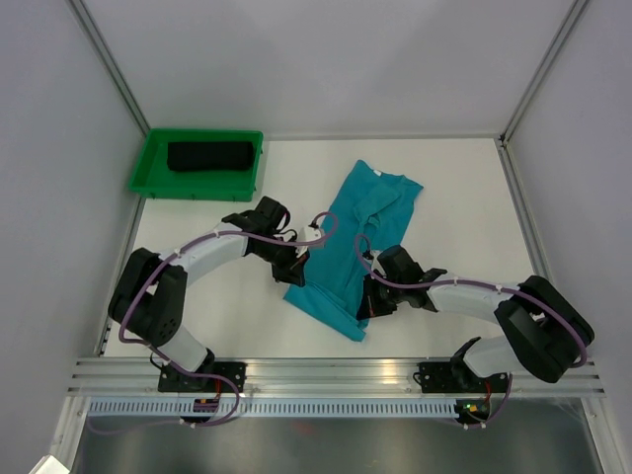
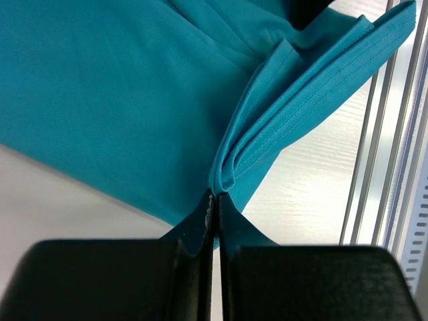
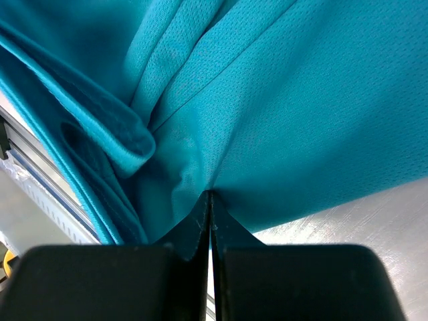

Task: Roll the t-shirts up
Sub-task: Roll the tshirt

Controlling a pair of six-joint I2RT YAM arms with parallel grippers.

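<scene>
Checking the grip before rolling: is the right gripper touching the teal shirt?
Touching. In the right wrist view, the right gripper has its jaws shut on the teal shirt, with cloth pinched between them.

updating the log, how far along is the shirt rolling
Done: the black t-shirt lies rolled in the green tray. In hand: left gripper and right gripper both pinch the near end of the teal t-shirt. Left: it lies unrolled; rolling it remains.

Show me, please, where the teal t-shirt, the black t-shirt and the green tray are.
teal t-shirt [image 1: 370, 212], top view, its upper middle.
black t-shirt [image 1: 209, 156], top view, bundle's middle.
green tray [image 1: 148, 163], top view, left wall.
</scene>
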